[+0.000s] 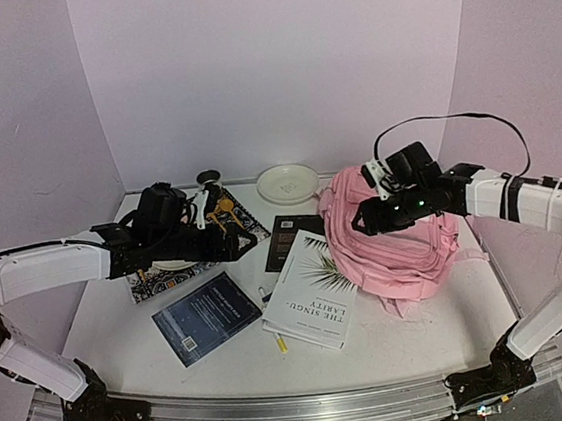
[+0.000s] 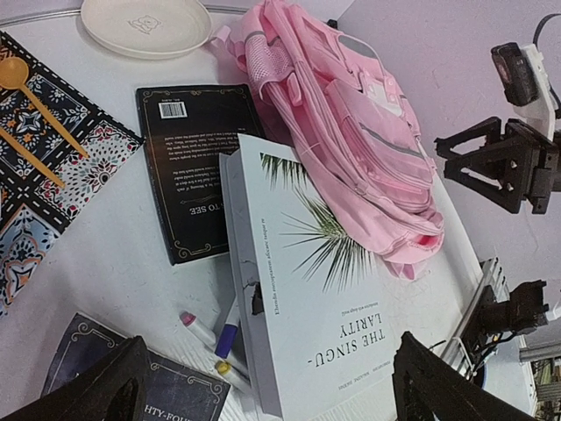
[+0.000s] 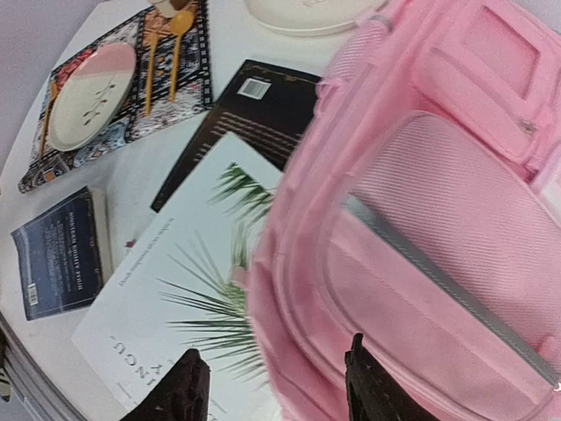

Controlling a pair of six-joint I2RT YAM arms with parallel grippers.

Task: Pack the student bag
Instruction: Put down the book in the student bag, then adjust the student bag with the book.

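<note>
The student bag (image 1: 390, 244), a soft pink backpack with grey-silver trim, lies slumped on the right of the table. It fills the right side of the right wrist view (image 3: 421, 228). My right gripper (image 1: 362, 220) hovers at the bag's left edge. Its jaws stand open (image 3: 276, 386), with the bag's blurred pink rim below the gap and nothing pinched. My left gripper (image 1: 232, 238) is open wide above the table's left-centre. In its wrist view it (image 2: 272, 386) looks down on a white palm-leaf book (image 2: 324, 289) that leans against the bag (image 2: 351, 132).
A black book (image 1: 289, 238) lies behind the white book (image 1: 309, 288), and a dark blue book (image 1: 207, 317) lies front left. Markers (image 2: 215, 338) lie beside the white book. A patterned placemat (image 1: 182, 271) with gold cutlery is at far left, and a cream plate (image 1: 287, 182) is at the back.
</note>
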